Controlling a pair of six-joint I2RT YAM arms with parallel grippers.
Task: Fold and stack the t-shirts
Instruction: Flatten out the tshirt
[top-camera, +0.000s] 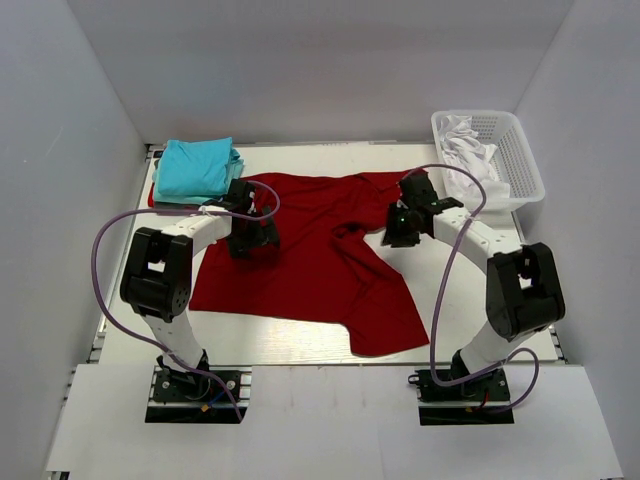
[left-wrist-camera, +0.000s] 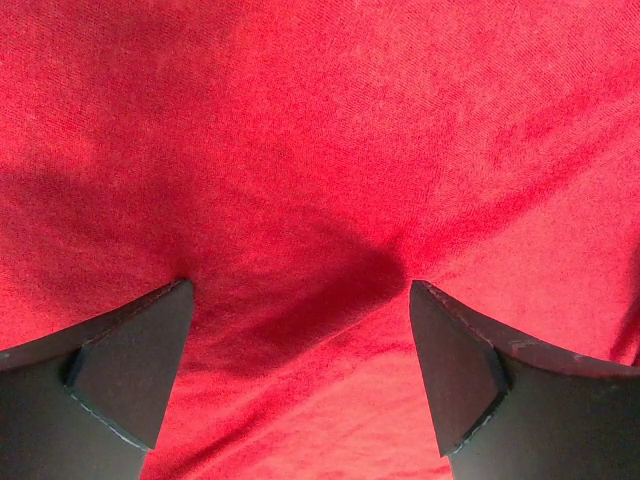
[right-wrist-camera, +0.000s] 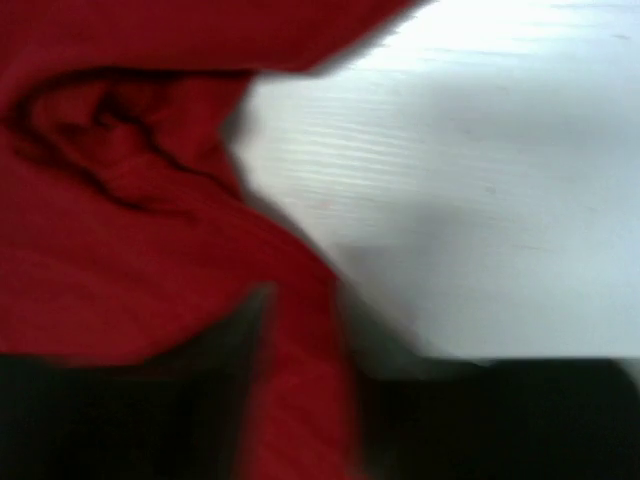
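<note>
Large plain dark red cloth t-shirt (top-camera: 300, 260): being displayed rumpled across centre of white worktop (top-camera: 260, 335).
Folded turquoise cloth t-shirts (top-camera: 195, 168): lying stacked at far left corner, just beside red shirt.
Left claw (top-camera: 247, 238): being held spread wide over red cloth.
Right claw (top-camera: 400, 228): being held at shirt's right edge; view blurred, so whether it is pinching cannot be told.
White plastic mesh basket (top-camera: 522, 165): being occupied by white cloth (top-camera: 465, 150), far right.

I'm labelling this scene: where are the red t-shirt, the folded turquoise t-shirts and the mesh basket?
red t-shirt (top-camera: 300, 270), top view, flat middle of its body.
folded turquoise t-shirts (top-camera: 195, 168), top view, centre of top shirt.
mesh basket (top-camera: 522, 155), top view, its right wall.
</note>
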